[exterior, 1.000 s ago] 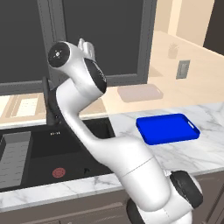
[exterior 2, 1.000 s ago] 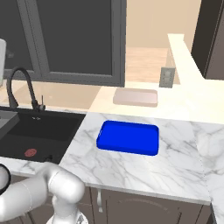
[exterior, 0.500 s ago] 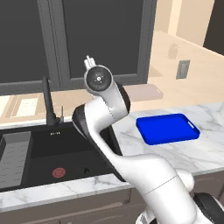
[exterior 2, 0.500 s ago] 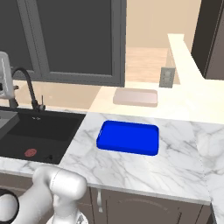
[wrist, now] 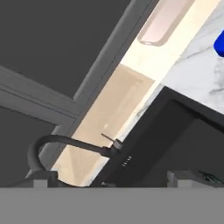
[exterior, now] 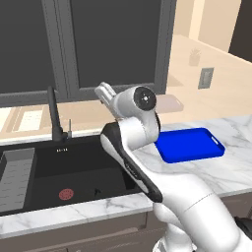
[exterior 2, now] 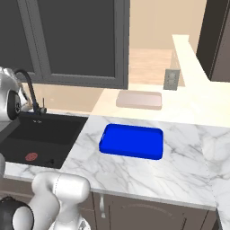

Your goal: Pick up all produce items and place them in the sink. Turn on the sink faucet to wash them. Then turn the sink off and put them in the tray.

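Left base view: the white marble tabletop [exterior: 231,167] carries the black sink [exterior: 74,167] beside the blue tray [exterior: 189,145].

Right base view: bare marble lies around the tray, window behind.

Hand view: end effector [wrist: 113,177] open above the sink, facing the sink faucet [wrist: 70,144].

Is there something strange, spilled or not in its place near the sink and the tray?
Nothing is spilled or askew. The one oddity: the blue tray holds no produce, and none lies on the counter.
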